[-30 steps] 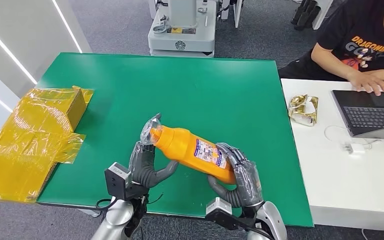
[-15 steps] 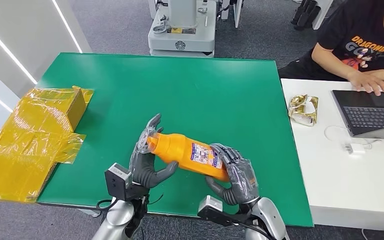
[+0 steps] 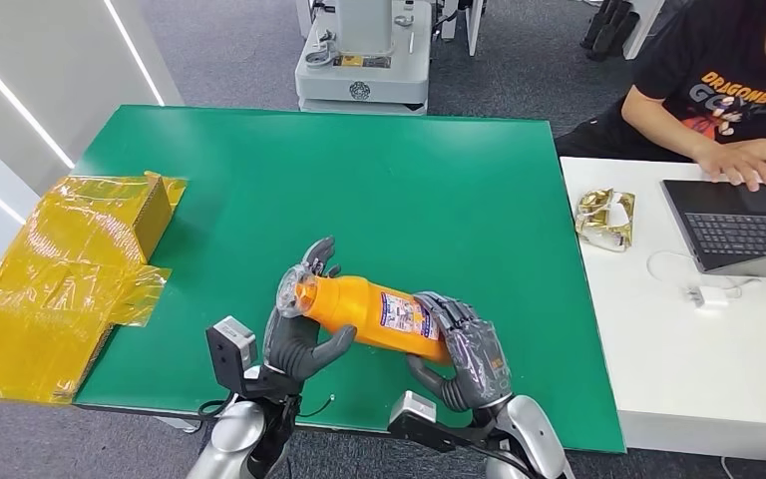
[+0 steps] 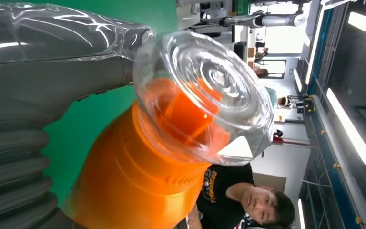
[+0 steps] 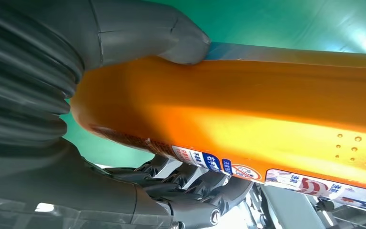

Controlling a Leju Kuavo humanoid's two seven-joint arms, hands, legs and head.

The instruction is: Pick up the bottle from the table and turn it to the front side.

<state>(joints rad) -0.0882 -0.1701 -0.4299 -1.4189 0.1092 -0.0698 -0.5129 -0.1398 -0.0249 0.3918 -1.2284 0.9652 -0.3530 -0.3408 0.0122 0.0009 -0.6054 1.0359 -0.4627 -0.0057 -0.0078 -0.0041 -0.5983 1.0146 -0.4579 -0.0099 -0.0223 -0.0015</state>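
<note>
The right hand [image 3: 469,349] grasps the bottle [image 3: 374,311] base; the left hand [image 3: 299,324] grasps its capped neck. Uneven rotation could drop it onto the tabletop [image 3: 409,190].

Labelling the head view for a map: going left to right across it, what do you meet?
Yellow box → left hand → bottle → right hand → foil wrapper → laptop.
</note>
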